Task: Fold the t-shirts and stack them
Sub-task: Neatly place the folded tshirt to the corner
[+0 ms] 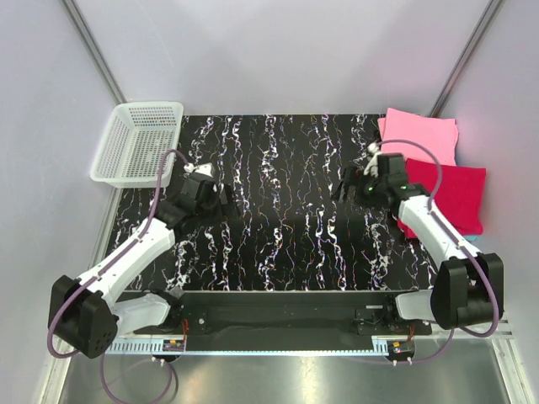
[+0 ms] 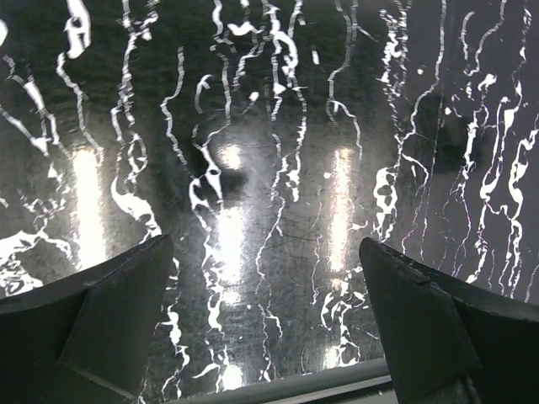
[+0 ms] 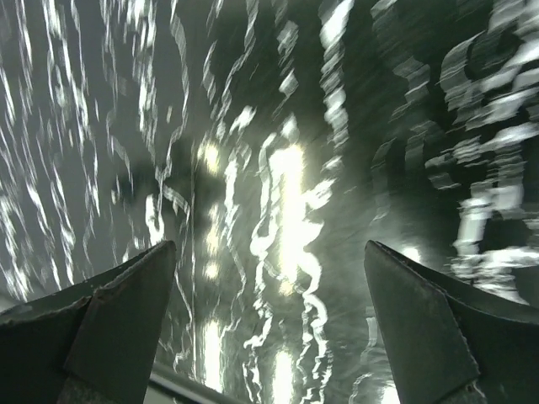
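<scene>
At the far right corner of the table (image 1: 286, 210) a folded pink t-shirt (image 1: 421, 135) lies flat. A folded red t-shirt (image 1: 459, 194) lies just nearer along the right edge, its far end touching or tucked under the pink one; I cannot tell which. Both hang a little past the table's right edge.

They look like light, limp cloth that will sag and come unfolded if lifted by a single layer. I would judge the safest hold to be a pinch through all the layers at a folded edge, or two corners taken together, one per arm.

The left gripper (image 1: 221, 200) hovers over the left half of the table with its jaws spread wide and only bare marbled surface between them. The right gripper (image 1: 347, 183) is right of centre, near the shirts but apart from them, equally wide and empty.

Hard to make out: a pale bluish sliver at the red shirt's near corner could be another garment underneath. The right arm's forearm crosses the red shirt's near left part. The right wrist view is smeared, and neither wrist view shows cloth. The white mesh basket (image 1: 109, 160) sits at the far left corner.
</scene>
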Controlling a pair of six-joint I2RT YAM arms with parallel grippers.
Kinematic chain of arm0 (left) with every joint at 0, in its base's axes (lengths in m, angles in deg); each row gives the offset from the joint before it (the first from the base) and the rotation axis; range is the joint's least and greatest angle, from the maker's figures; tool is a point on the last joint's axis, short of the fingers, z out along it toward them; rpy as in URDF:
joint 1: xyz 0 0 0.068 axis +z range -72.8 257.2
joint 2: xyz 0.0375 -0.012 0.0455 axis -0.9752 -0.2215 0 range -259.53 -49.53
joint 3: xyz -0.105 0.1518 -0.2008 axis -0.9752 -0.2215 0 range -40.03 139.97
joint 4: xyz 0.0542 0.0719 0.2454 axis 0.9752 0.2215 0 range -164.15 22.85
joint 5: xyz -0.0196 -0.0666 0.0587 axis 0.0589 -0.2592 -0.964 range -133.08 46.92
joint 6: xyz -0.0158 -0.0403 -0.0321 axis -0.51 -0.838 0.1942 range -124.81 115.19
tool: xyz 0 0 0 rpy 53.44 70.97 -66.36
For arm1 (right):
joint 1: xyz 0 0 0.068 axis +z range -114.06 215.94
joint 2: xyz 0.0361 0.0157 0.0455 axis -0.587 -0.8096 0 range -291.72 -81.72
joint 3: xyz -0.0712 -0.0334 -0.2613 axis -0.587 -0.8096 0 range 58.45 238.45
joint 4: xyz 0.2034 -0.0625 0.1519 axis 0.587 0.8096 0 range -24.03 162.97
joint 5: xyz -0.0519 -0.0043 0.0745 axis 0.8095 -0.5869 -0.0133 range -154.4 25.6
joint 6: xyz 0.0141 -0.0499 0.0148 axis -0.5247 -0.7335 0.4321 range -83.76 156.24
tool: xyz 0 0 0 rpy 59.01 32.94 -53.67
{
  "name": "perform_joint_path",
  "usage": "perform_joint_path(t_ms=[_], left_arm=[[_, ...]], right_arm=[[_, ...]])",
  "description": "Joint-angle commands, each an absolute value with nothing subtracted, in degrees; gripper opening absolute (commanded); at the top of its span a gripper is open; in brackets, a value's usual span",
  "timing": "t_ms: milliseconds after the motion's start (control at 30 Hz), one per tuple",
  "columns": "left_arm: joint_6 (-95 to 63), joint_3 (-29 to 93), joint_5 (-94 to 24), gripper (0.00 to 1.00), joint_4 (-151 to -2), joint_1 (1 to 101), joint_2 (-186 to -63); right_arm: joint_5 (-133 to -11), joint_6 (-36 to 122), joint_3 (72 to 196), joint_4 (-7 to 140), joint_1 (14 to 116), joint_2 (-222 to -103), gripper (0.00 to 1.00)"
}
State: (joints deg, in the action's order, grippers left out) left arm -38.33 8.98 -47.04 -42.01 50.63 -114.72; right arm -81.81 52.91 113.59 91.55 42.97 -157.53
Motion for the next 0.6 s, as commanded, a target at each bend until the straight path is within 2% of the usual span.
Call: perform_joint_path(t_ms=[0, 133, 400, 567], left_arm=[[-38.92, 8.48, -52.39, 0.99, -46.29, 47.76, -115.10], [-38.30, 8.13, -56.69, 0.99, -45.94, 46.00, -114.31], [-36.46, 9.18, -64.78, 0.99, -43.66, 45.65, -113.08], [-36.28, 11.56, -65.93, 0.99, -41.01, 45.74, -113.78]], right_arm=[[-79.43, 54.61, 109.79, 84.88, 49.10, -155.82, 1.00], [-77.41, 54.44, 105.48, 81.09, 52.81, -155.73, 1.00], [-76.44, 54.17, 104.42, 80.47, 55.80, -155.29, 1.00], [-75.56, 54.87, 103.98, 80.56, 56.68, -154.59, 1.00]])
